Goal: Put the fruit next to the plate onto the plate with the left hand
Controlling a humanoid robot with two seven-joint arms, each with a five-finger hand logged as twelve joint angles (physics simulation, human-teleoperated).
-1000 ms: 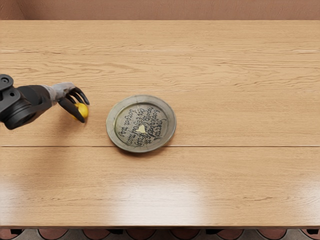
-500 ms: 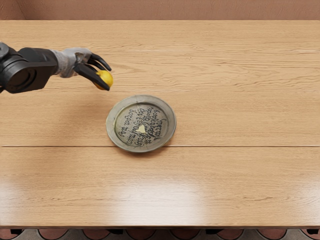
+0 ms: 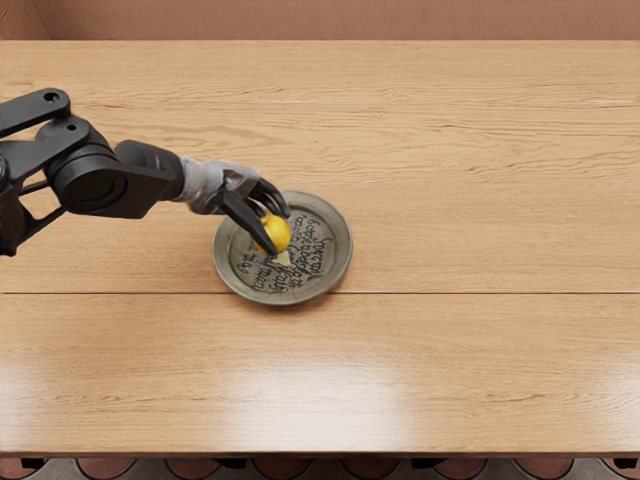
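A small yellow fruit [image 3: 277,232] is held in my left hand [image 3: 259,213], whose dark fingers curl around it. The hand and fruit are over the left-centre part of the round grey-green plate [image 3: 326,258], which lies on the wooden table and carries dark script and a pale mark in its middle. I cannot tell whether the fruit touches the plate. My left arm [image 3: 100,180] reaches in from the left edge. The right arm does not show.
The wooden table [image 3: 450,330] spreads wide around the plate, with a seam running across just below the plate. Its front edge runs along the bottom of the view and a reddish wall stands at the back.
My left hand lifted the fruit from the table left of the plate, rose toward the back, then swung right and came down over the plate, still grasping it.
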